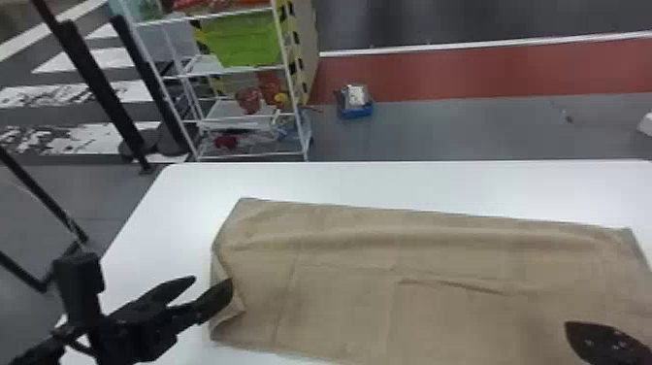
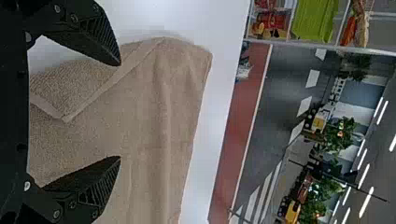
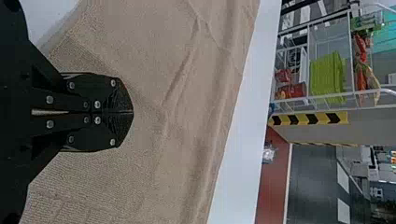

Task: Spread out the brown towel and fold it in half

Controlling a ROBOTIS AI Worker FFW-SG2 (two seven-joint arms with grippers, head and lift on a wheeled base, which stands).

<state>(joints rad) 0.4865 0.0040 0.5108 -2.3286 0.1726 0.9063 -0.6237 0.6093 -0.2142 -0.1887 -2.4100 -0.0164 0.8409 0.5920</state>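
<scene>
The brown towel (image 1: 339,272) lies spread wide, with shallow creases and its left edge partly turned over. By that left edge is my left gripper (image 1: 212,283), one finger overlapping the cloth in the head view. Its two fingers stand apart in the left wrist view, the left gripper (image 2: 119,111) showing towel (image 2: 159,107) and a folded-over corner between and beyond them. At the lower right of the head view my right gripper (image 1: 572,327) is over the cloth. Seen from its wrist, the right gripper (image 3: 132,112) is shut, fingers pressed together above the towel (image 3: 187,93), no cloth visible between them.
The white table (image 1: 388,184) has a bare strip beyond the towel and another to its left. Past the table's far left corner stands a wire shelf (image 1: 252,155) with a green bin (image 1: 247,41). A small blue container (image 1: 355,109) sits on the floor behind.
</scene>
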